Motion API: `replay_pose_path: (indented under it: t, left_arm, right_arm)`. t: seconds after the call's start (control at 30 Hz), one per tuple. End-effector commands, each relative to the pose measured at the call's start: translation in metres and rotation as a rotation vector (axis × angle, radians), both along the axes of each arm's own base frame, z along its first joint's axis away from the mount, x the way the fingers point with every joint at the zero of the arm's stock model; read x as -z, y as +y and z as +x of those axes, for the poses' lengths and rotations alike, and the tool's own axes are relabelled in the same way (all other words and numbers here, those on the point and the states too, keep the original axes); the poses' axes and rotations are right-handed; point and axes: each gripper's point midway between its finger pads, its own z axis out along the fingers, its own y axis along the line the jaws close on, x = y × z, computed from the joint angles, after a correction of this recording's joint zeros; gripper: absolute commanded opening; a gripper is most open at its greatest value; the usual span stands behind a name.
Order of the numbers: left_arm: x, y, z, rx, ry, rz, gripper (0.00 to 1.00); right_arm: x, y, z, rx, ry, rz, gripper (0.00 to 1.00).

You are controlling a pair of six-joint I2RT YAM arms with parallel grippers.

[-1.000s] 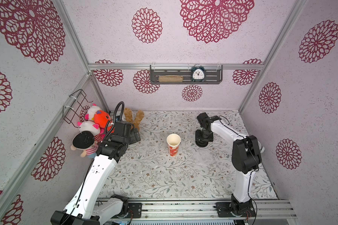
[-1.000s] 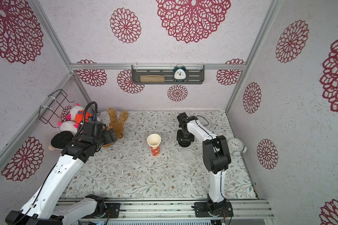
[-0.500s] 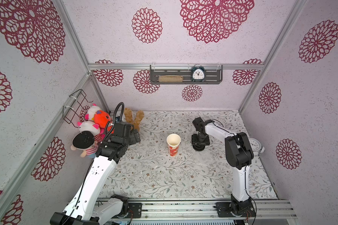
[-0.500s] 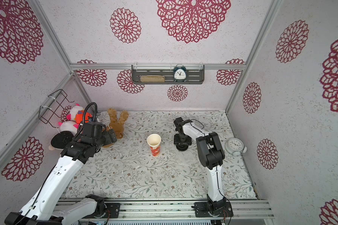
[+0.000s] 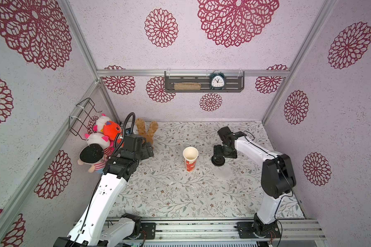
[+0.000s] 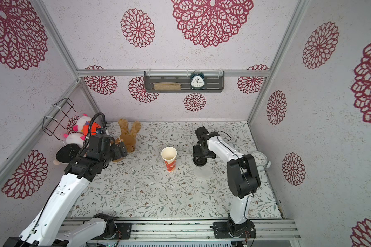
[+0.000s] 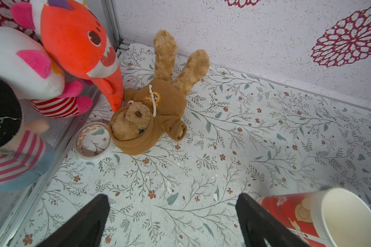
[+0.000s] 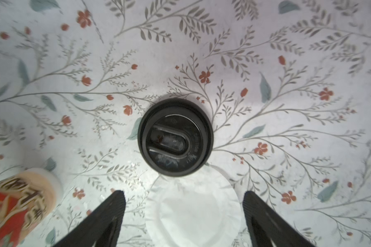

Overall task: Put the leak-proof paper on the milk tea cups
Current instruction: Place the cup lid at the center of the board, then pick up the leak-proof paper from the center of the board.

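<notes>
The right gripper (image 8: 183,197) is open wider above the black lid (image 8: 175,136).
Its fingers (image 8: 107,216) are spread farther apart than a second ago, and the right arm (image 5: 251,149) swings its elbow back outward, away from the milk tea cup (image 5: 190,158).

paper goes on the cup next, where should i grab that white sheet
Probably pinch the leak-proof paper at its free rim, opposite the black lid, from above: it lies flat and thin on the table, and the lid touches its other edge.

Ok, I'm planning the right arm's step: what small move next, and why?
Probably lower the right gripper onto the leak-proof paper: the sheet lies flat below its open jaws, by the black lid, and the milk tea cup stands uncovered.
</notes>
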Motion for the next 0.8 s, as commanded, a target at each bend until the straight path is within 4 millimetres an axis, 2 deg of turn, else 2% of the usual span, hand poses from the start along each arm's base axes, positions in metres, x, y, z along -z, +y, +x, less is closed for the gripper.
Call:
replay_pose_path:
  t: [0.0,0.07,0.13,0.27,0.47,0.63,0.77]
  left_arm:
    - [-0.001,-0.005,-0.006,0.022,-0.002,-0.009,0.97]
    - [0.000,-0.006,-0.007,0.025,-0.005,-0.020,0.97]
    - [0.002,-0.008,-0.006,0.032,-0.003,-0.028,0.97]
    - [0.006,-0.010,-0.006,0.040,0.008,-0.031,0.97]
    - [0.010,-0.012,-0.007,0.042,0.014,-0.029,0.97]
    - [0.009,-0.012,-0.007,0.041,0.013,-0.024,0.97]
    - [0.009,-0.011,-0.008,0.040,0.013,-0.019,0.97]
  right_arm:
    - [0.006,-0.028,-0.036,0.094,0.040,0.018,0.86]
    - [0.018,-0.031,-0.057,0.144,0.051,0.106,0.85]
    - [0.026,-0.026,-0.071,0.174,0.034,0.222,0.84]
    - [0.041,-0.011,-0.089,0.222,0.022,0.396,0.82]
    - [0.061,-0.009,-0.093,0.330,-0.024,0.533,0.78]
    - [0.066,-0.013,-0.086,0.420,-0.097,0.634,0.72]
    - [0.071,-0.018,-0.086,0.476,-0.116,0.653,0.65]
